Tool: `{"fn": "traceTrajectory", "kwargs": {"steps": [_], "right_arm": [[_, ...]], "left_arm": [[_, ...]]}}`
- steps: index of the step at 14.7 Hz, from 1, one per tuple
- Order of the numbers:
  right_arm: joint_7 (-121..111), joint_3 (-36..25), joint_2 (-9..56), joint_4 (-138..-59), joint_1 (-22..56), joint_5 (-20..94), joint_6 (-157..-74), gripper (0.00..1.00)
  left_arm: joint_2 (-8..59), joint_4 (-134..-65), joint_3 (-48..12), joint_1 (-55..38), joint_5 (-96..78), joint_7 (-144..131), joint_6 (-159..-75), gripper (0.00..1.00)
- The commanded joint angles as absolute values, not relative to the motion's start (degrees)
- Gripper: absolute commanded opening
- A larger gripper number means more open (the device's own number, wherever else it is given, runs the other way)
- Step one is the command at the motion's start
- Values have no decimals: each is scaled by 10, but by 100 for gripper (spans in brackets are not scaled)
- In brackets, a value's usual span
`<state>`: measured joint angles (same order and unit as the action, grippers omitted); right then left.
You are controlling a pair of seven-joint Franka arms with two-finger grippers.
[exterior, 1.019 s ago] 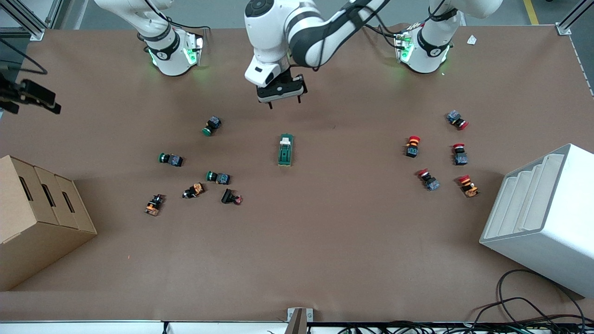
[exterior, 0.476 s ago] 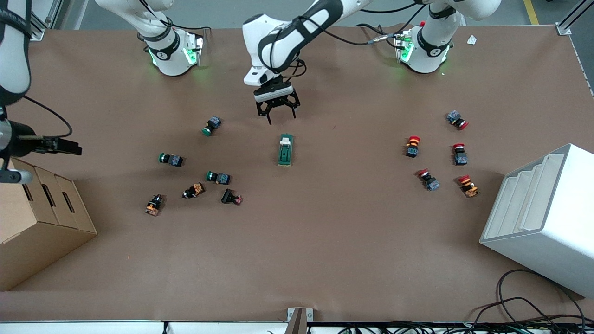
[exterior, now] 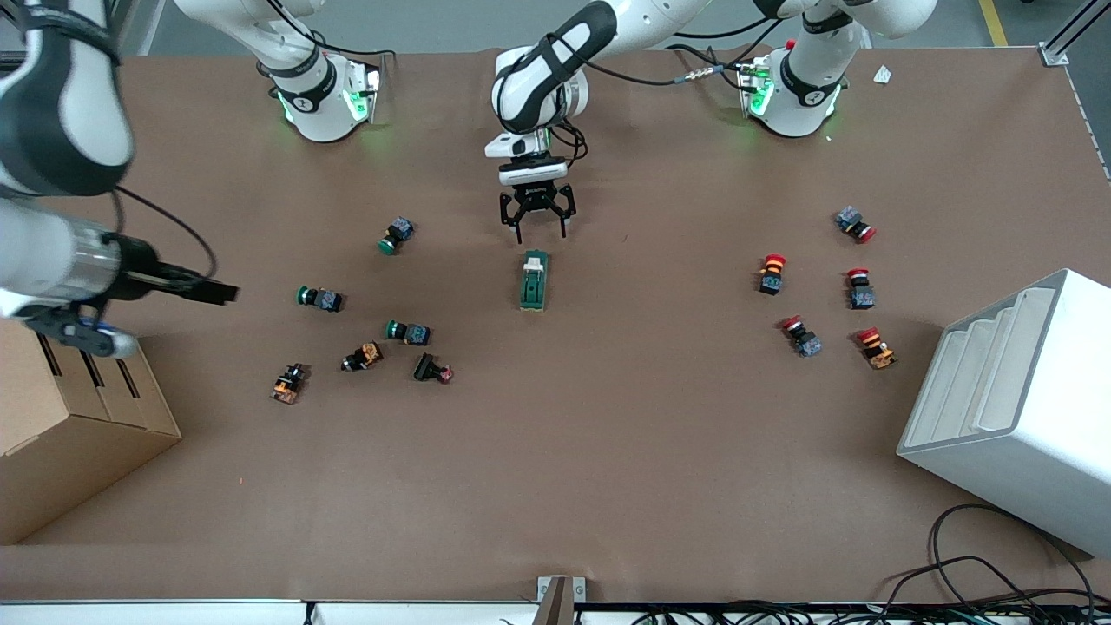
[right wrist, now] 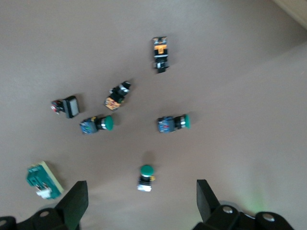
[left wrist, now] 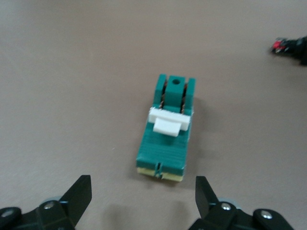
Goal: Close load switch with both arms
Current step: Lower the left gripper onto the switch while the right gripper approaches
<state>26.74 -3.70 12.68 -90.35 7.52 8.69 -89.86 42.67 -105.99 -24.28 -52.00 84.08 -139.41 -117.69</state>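
Located load switch (exterior: 535, 280) flat on the worktop (exterior: 608, 451) near its centre, long axis running 12 to 6 o'clock in the front view, white lever (left wrist: 168, 123) toward the 12 o'clock end. Nothing touching it.

Found left arm (exterior: 555, 61) reaching in from its base, jaws pointing down and spread wide, grasping nothing, poised over bare worktop just at 12 o'clock of the switch. Confirmed in the left wrist view: both fingertips (left wrist: 79, 191) well apart, switch centred ahead of the gap.

Found right arm (exterior: 61, 104) at the 9 o'clock edge of the front view, jaws likewise released and empty, over the worktop just at 9 o'clock of a green-capped push-button (exterior: 318, 298) and well apart from the switch. Visible in the right wrist view: switch (right wrist: 43, 179) off toward one corner, several push-buttons between.

Judged stage: approach only; no bracing, no press on the lever yet.

Hazards, as assessed:
- Sliding or pivoting of the unfixed switch if pressed by one arm before being held by the other.
- Tipping, given the lever at one end.
- Scattering of the push-buttons (exterior: 408, 332) along the right arm's likely path toward centre.
- Collision of the two arms when converging on so small a target.
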Motion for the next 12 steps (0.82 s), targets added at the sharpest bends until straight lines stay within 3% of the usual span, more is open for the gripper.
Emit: {"fn": "traceTrajectory", "kwargs": {"steps": [1,6,12], "right_arm": [[388,-40,113,-957,146,102,-967,100],[557,-40,152,-991,271,103,-1078,100],[712,-39,228,-996,361,131,-1185,100]], "left_arm": [[429,-1059,-241,-516,889,-1413,-1183,96],[469,-1049,-221,-505,1029,-1451,-1188,97],[480,-1057,-218,-510,1045,-1455,-1172,98]]}}
